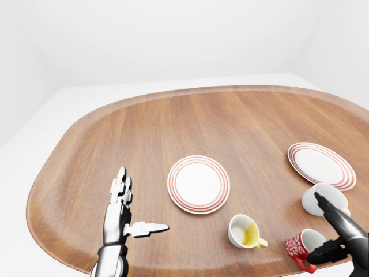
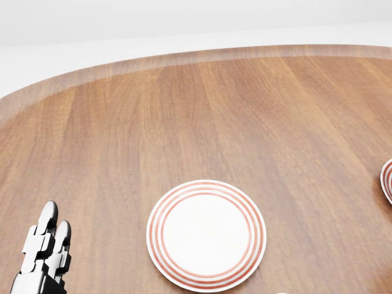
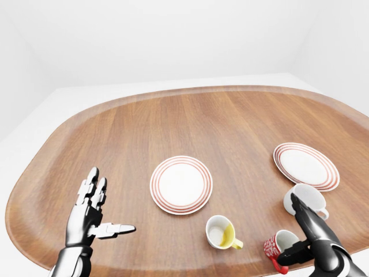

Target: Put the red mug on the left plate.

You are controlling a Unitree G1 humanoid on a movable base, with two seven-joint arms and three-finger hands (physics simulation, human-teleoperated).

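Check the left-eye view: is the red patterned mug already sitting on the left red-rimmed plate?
No, the red patterned mug sits on the wooden table by the right hand, apart from the left red-rimmed plate.

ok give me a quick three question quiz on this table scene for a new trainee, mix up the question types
1. True or false: the red mug already sits on the left plate.
2. Multiple choice: which hand is at the red mug? A) the left hand B) the right hand C) neither
3. Fill in: the mug with the yellow handle lies between the left plate and the ____ mug in the left-eye view.

Key:
1. False. It rests on the wooden table, lower right of the left plate.
2. B. The right hand's dark fingers are at the mug; the left hand is open and apart, to the left.
3. red
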